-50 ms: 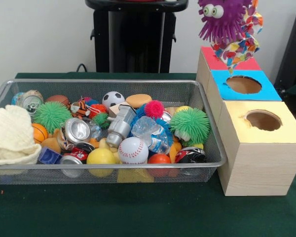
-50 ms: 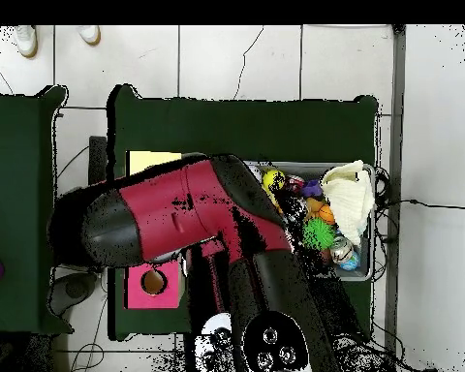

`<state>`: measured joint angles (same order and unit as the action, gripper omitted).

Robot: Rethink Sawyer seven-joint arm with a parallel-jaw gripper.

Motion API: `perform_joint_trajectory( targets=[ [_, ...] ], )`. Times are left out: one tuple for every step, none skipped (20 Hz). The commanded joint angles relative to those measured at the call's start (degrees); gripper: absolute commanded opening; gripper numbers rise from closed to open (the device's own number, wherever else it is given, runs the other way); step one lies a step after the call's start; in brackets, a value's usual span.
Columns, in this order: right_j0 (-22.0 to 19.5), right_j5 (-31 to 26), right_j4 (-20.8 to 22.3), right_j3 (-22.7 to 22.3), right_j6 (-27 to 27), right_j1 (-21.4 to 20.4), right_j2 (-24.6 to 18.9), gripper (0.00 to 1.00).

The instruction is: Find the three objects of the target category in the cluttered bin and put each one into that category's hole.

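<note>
The claw itself is hidden in both views, so I cannot tell its state. One purple spiky toy (image 1: 222,19) with a speckled multicoloured piece (image 1: 241,47) hangs in the air over the red box (image 1: 207,55), first of three boxes with the blue (image 1: 271,91) and yellow (image 1: 291,131). The wire bin (image 1: 138,165) on the bench (image 1: 138,212) holds two large green spiky balls (image 1: 52,116) (image 1: 190,123), one baseball (image 1: 132,149) and one soccer ball (image 1: 113,98).

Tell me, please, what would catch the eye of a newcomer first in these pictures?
Probably the purple spiky toy with googly eyes, hanging above the wooden box with its red, blue and yellow holes. Next, the wire bin beside the box, crowded with balls, crushed cans and green spiky balls. Overhead, the red and black arm covers the middle of the table.
</note>
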<state>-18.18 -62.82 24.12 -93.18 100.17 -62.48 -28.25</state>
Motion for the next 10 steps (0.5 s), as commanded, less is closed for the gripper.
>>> perform_joint_trajectory(
  targets=[
    [0.7,-5.3,-1.2,0.9,7.6,1.3,3.6,0.0],
    [0.9,-5.0,-1.3,0.9,7.9,1.4,3.8,0.0],
    [1.1,-4.6,-1.3,0.9,8.1,1.6,4.0,0.0],
    [1.2,-4.0,-1.5,0.6,8.3,1.8,4.2,0.0],
    [1.4,-3.4,-1.6,0.3,8.5,1.9,4.4,0.0],
    [1.5,-2.8,-1.8,0.1,8.6,2.0,4.6,0.0],
    [1.7,-2.2,-1.9,-0.1,8.7,2.2,4.8,0.0],
    [1.9,-1.7,-2.0,0.0,8.9,2.4,5.0,0.0],
    [2.0,-1.5,-2.0,-0.1,8.9,2.4,5.1,0.0],
    [2.1,-1.1,-2.1,-0.3,9.0,2.4,5.3,0.0]
  ],
)
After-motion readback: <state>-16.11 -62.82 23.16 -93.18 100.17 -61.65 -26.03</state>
